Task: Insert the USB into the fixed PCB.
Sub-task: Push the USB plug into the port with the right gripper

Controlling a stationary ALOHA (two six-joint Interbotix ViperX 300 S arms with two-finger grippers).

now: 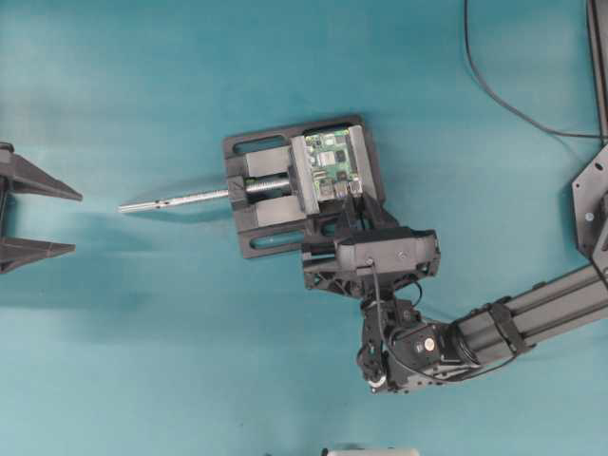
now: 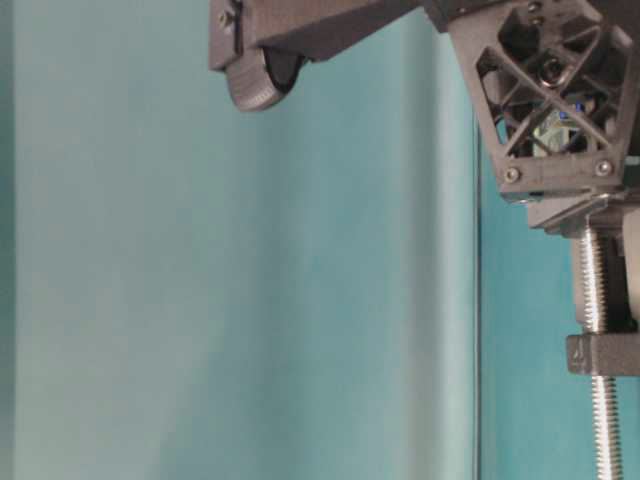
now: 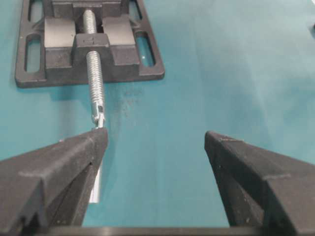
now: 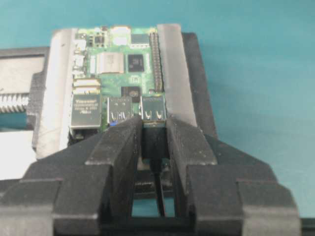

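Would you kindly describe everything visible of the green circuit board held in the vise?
The fixed PCB is a small green rectangular board lying flat, clamped between the grey jaws of the black vise. It carries black chips, a row of dark header pins along one long edge, and silvery metal ports on the edge facing the right gripper: a larger boxy one and two stacked connectors. The USB, a dark plug pinched in that gripper, sits right at the rightmost port; how deep it is cannot be told.

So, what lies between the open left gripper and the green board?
In the overhead view, bare teal table, then the vise with its screw rod, lies between the left gripper and the board.
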